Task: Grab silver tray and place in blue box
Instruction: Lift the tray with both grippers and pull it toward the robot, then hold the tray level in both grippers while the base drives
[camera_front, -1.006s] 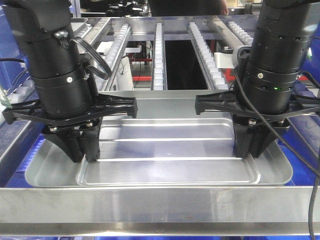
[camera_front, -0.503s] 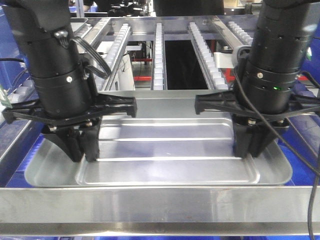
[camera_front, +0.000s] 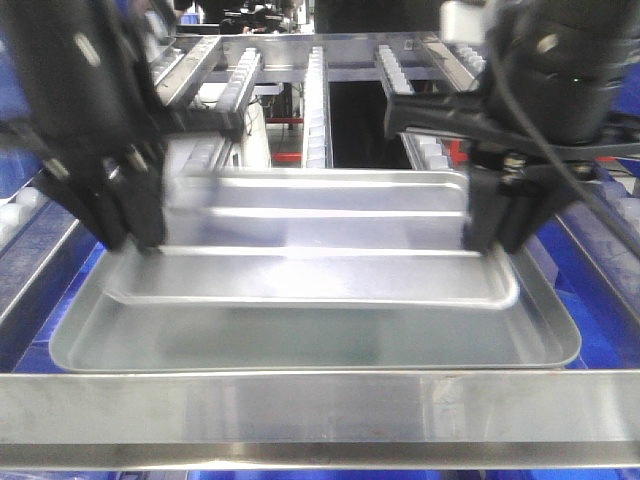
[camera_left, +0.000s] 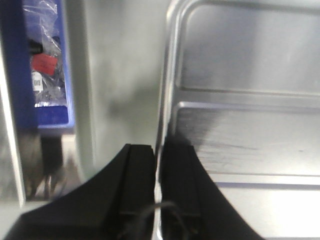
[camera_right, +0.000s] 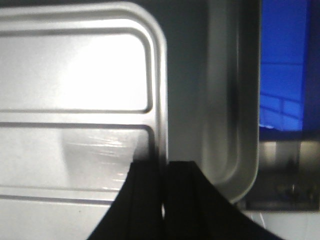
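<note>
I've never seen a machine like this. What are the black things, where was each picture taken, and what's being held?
This is a robot with two black arms. The wide picture looks forward from the robot at its own arms. The other two come from cameras on each wrist, looking along the fingers. Each arm ends in a tool, a two-fingered pincer. The left tool and the right tool are shut on opposite edges of the silver tray, holding it raised. The wrist views show its thin rim pinched between the fingers. Beneath lies a second tray of the same kind, and behind are roller rails. The blue at the side is probably the blue box, though little of it shows.
</note>
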